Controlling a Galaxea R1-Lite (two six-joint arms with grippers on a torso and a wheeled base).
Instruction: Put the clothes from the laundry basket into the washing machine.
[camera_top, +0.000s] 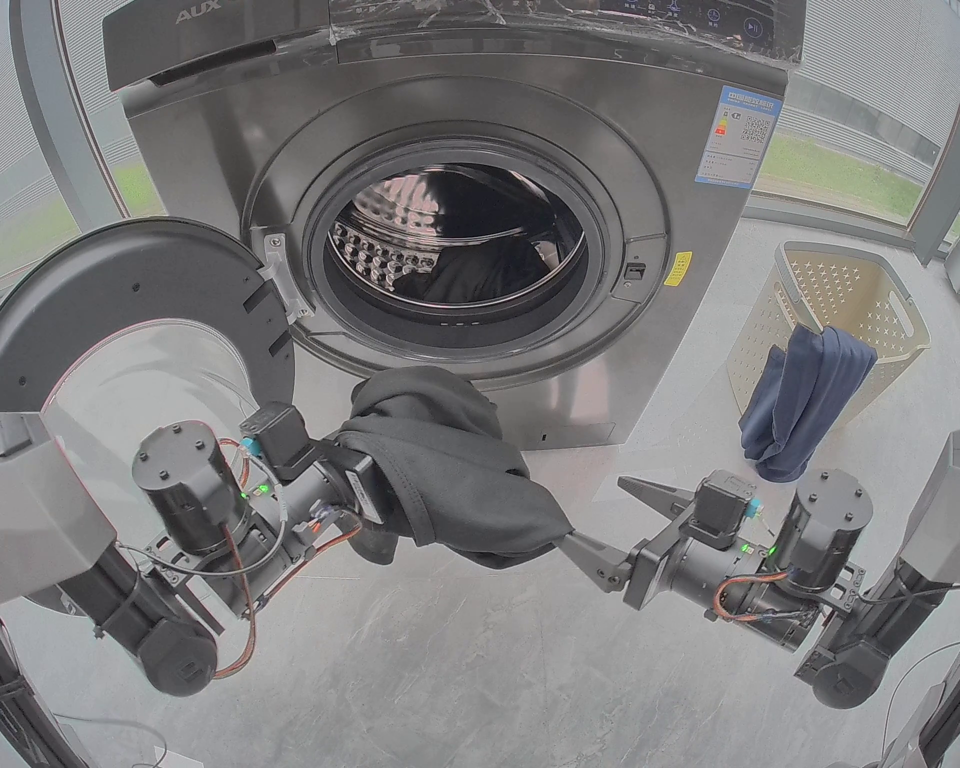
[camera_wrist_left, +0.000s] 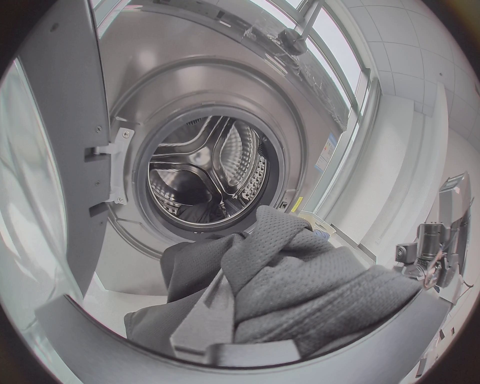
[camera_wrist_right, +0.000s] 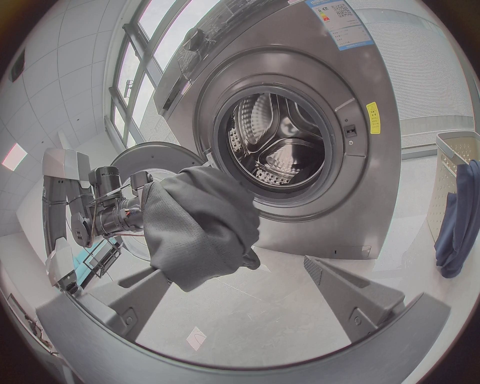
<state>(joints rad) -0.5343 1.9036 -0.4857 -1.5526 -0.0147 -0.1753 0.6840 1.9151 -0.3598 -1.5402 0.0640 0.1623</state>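
Hanging before the silver front-loading washing machine (camera_top: 600, 150), a dark grey mesh garment (camera_top: 450, 470) is clamped in the left gripper (camera_wrist_left: 250, 305), right gripper (camera_top: 592, 512) spread beside it; dark cloth (camera_top: 480, 270) already inside, navy cloth (camera_top: 810, 400) left on the beige basket (camera_top: 860, 290) beside the machine

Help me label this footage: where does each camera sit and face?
Head: on the robot's head, looking down at the washing machine; left arm and right arm show.
Left wrist: behind the left gripper, facing the drum over the dark garment.
Right wrist: behind the open right gripper, facing the washing machine; left arm shows.
Shared: all three show the dark garment.
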